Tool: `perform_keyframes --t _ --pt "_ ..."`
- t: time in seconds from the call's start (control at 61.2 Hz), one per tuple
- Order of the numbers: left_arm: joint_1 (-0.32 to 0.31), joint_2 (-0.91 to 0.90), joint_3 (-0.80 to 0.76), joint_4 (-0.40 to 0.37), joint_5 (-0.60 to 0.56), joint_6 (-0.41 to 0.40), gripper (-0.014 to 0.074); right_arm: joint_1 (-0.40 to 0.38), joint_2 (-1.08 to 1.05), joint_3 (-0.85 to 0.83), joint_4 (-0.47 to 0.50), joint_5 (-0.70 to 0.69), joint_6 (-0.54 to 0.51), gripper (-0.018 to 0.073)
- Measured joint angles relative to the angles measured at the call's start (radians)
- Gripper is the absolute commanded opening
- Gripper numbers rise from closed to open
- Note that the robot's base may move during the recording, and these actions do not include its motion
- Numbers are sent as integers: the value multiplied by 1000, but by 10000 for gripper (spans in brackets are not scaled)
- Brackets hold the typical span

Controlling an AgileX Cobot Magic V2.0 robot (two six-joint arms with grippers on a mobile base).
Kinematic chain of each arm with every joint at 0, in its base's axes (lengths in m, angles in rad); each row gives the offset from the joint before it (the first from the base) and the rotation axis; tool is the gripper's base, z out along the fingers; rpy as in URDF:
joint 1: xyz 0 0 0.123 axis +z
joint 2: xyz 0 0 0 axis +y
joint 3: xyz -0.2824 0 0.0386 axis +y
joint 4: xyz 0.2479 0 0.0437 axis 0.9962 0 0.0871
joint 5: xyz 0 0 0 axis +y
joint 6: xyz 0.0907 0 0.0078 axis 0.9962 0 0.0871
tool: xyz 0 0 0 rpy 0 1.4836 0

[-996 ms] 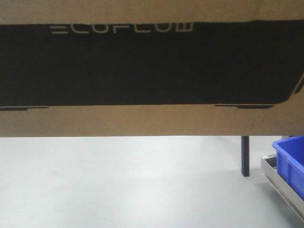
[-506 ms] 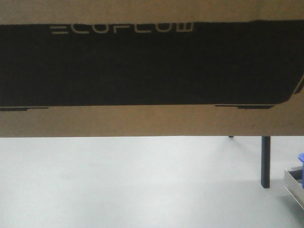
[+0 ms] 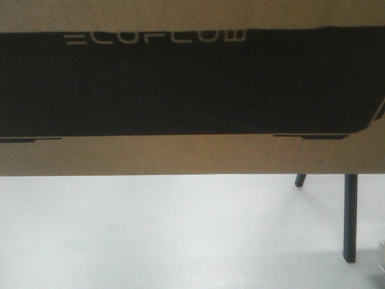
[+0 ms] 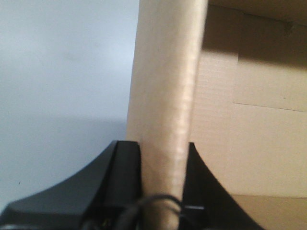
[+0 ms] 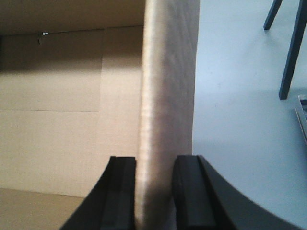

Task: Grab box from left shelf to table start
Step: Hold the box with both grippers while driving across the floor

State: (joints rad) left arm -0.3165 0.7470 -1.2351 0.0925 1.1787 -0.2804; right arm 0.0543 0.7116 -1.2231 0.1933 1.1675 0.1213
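At the box's left end, the left fingers (image 4: 125,167) are closed on the down-hanging cardboard edge of the lid, one black finger on each face of it. Pale floor shows beyond the box on that side. The box (image 3: 192,84) itself fills the upper part of the front view, its black panel with the pale lettering facing the camera and its lower edge level. Beneath the box there is only bare grey floor (image 3: 150,235) and no shelf, so it hangs in the air between the two arms. At the box's right end the right fingers (image 5: 188,191) pinch the matching lid edge in the same way, with the cardboard pressed tight between them. Below and to the right of the box stand thin dark legs (image 3: 350,217), which probably belong to the bench, though its top is not in view. I judge the lift off the shelf done and the carry under way. What is left is to bring the box over the bench, lower it flat onto the top and let go at both ends.
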Motion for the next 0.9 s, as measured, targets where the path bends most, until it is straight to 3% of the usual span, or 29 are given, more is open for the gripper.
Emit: perform_keyframes --t 0.898 --pt "0 0 0 3 2 0 -85 0 0 2 0 2 0 18"
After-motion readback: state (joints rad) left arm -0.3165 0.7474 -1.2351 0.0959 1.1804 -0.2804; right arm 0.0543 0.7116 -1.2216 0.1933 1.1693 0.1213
